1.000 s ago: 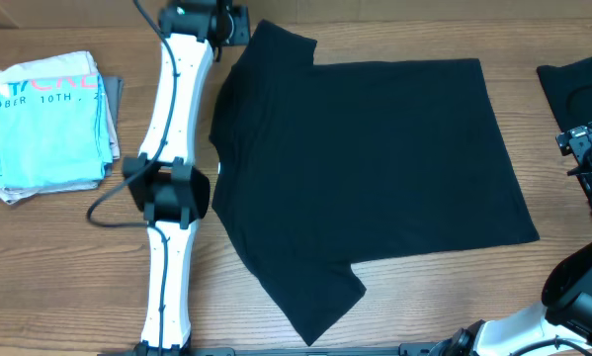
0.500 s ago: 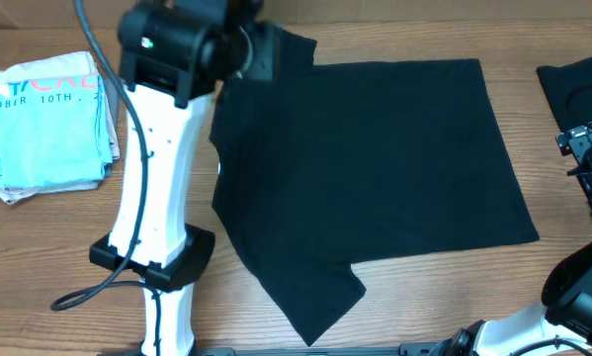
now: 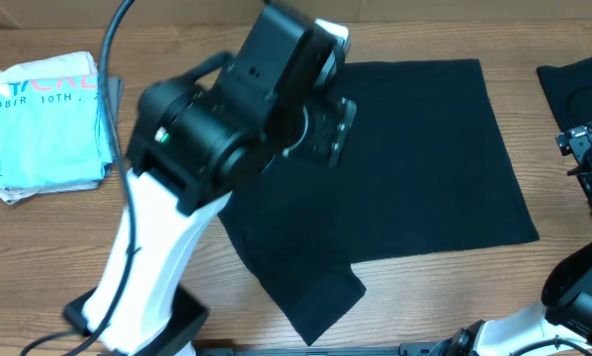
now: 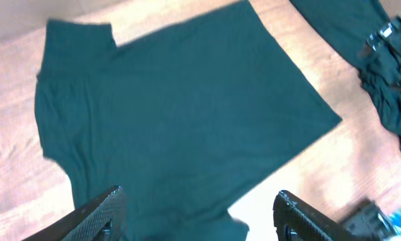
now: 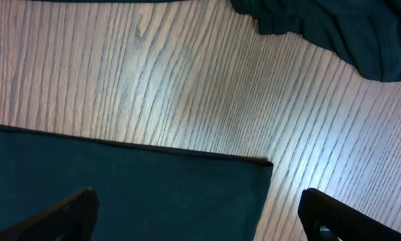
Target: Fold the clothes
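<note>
A large plain black T-shirt (image 3: 424, 158) lies spread flat on the wooden table, one sleeve pointing to the near edge (image 3: 315, 302). My left arm (image 3: 226, 129) is raised high over the shirt's left part and hides its collar side. In the left wrist view almost the whole shirt (image 4: 180, 114) lies far below my left gripper (image 4: 200, 194), which is open and empty. My right gripper (image 5: 199, 193) is open too, hanging above a hem corner of the shirt (image 5: 257, 171) with nothing between its fingers.
A folded light-blue T-shirt with lettering (image 3: 48, 119) lies at the left edge of the table. More black clothes (image 3: 577, 79) are bunched at the far right, also seen as black clothes (image 5: 334, 27) in the right wrist view. My right arm (image 3: 582, 287) occupies the right front corner.
My left arm has lifted from the far sleeve and swung right, up over the shirt, its jaws widening. The shirt and the right arm have not moved.
</note>
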Controlling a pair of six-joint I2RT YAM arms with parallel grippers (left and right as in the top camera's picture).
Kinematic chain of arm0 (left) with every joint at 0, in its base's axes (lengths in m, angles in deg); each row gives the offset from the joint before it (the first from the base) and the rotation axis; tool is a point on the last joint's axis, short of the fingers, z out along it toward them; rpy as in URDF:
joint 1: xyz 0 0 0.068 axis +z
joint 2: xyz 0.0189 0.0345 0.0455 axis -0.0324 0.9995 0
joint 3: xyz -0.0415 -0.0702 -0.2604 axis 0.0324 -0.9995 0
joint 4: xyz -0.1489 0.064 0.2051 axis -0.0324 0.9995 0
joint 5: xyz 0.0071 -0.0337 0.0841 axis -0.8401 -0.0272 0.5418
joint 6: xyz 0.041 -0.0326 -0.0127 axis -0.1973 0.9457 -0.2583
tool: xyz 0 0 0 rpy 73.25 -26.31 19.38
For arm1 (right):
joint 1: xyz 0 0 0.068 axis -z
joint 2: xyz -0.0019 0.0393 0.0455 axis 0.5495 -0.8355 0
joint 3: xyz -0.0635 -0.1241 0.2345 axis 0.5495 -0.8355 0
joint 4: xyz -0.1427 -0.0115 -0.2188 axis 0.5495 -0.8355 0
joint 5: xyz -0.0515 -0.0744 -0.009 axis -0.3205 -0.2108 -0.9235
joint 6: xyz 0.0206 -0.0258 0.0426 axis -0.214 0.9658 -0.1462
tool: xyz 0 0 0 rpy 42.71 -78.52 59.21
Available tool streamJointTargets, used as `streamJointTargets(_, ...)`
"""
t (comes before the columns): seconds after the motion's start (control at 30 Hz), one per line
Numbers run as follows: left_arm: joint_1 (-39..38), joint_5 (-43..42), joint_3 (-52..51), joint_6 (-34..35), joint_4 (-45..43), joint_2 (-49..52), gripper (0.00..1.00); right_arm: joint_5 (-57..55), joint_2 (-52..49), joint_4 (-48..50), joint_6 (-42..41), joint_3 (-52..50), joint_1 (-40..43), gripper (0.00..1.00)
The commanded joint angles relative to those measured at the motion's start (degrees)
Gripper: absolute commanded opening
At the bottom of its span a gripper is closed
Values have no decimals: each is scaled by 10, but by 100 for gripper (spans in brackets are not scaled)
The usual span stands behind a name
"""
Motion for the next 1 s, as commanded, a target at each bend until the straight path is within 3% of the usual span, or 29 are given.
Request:
streamJointTargets(0.0, -1, -3, -73, 38, 1, -27, 73, -1, 4, 2, 1, 9, -3, 100)
streamJointTargets(0.17, -1, -7, -208, 65, 1, -38, 72, 6, 4, 3, -1, 9, -3, 100)
streamJointTargets(0.37, -1, -5, -337, 71, -53, -38, 73, 108, 4, -51, 0, 9, -3, 100)
streamJointTargets(0.5, 1, -3, -393, 71, -74, -38, 73, 96, 4, -61, 45, 9, -3, 100)
streamJointTargets(0.67, 11, 13, -453, 92, -111, -38, 74, 85, 4, -69, 85, -23, -2, 77)
streamJointTargets(0.73, 19, 27, -475, 109, -124, -38, 74, 84, 4, -52, 82, -51, -1, 62)
streamJointTargets(0.87, 33, 28, -501, 111, -143, -38, 74, 84, 4, -2, 78, -119, 10, 51)
streamJointTargets(0.97, 47, 33, -504, 110, -145, -38, 74, 82, 4, 46, 76, -172, 26, 49)
